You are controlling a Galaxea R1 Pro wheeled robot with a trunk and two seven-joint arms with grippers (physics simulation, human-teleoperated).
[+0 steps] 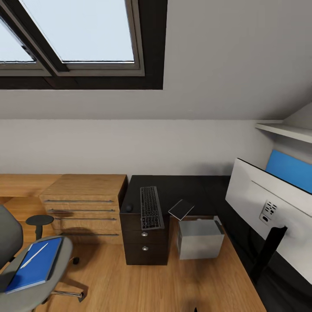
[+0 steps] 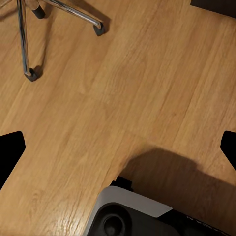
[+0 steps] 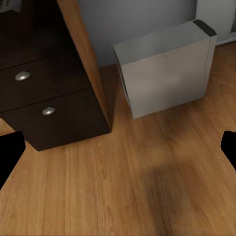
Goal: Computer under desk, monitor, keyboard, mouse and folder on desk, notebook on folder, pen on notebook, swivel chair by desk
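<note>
Blue folder (image 1: 32, 265) on swivel chair (image 1: 13, 242)

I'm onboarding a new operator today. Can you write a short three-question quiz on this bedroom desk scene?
1. True or false: the blue folder lies on the chair seat.
2. Which lies closest to the keyboard's left side on the desk? A) the mouse B) the monitor C) the computer
3. Fill in: the computer stands on the ____.

Key: 1 true. 2 A. 3 floor.
</note>
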